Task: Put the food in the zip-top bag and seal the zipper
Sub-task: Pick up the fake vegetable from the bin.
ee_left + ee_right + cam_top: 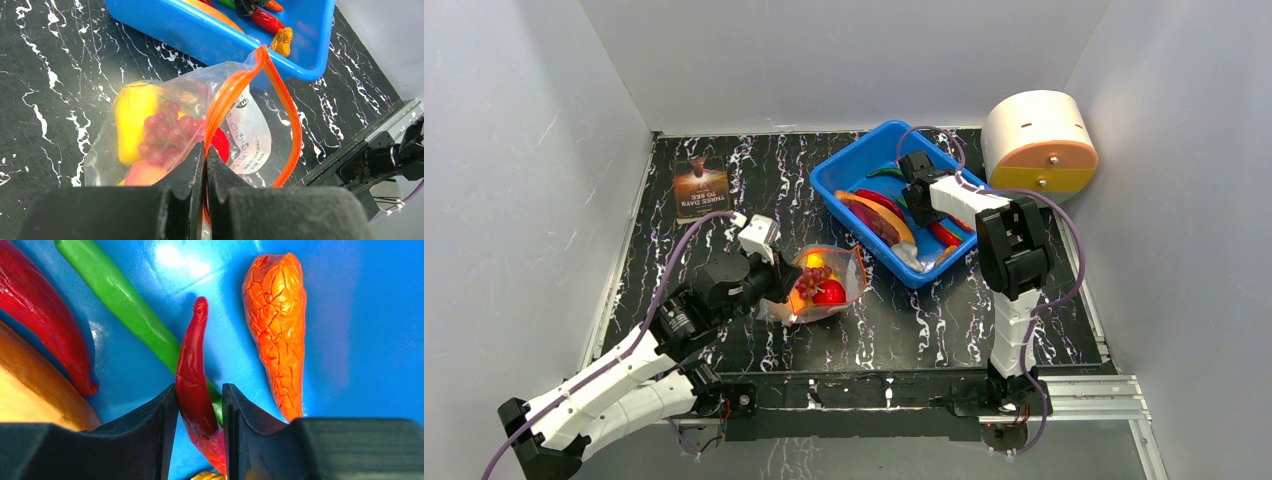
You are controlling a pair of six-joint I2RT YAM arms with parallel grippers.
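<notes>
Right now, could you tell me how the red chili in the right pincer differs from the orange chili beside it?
The red chili is slim, curved and mostly smooth; the orange chili is thicker, straighter and wrinkled all over. The red chili sits between the fingers of the right pincer; the orange chili lies free, just outside them. Both are glossy and are inside the blue tub.
</notes>
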